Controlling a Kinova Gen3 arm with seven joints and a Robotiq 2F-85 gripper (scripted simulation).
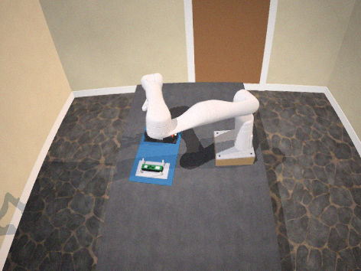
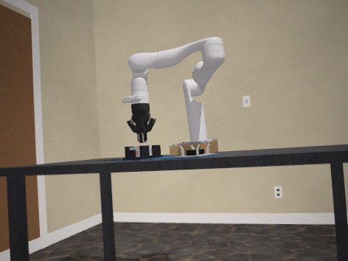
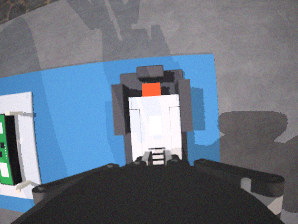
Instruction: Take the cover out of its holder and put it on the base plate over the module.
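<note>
The white cover (image 3: 155,120) lies in the dark holder (image 1: 164,140) (image 2: 155,150) (image 3: 117,112), with an orange patch showing beside its end. My gripper (image 2: 142,139) (image 3: 158,160) points down above the holder. Its fingertips are nearly together, with nothing seen between them; a gap shows between them and the holder in the exterior view. Striped slots of the cover show below the fingertips. The green module (image 1: 152,168) (image 3: 5,165) sits on the white base plate (image 1: 153,176) (image 3: 27,145). The cover's near end is hidden in the wrist view.
Holder and base plate lie on a blue mat (image 1: 157,152) (image 3: 72,120). Thin upright posts (image 1: 164,162) stand at the base plate's corners. The arm's wooden base block (image 1: 234,161) (image 2: 211,147) stands on the dark table (image 1: 199,214).
</note>
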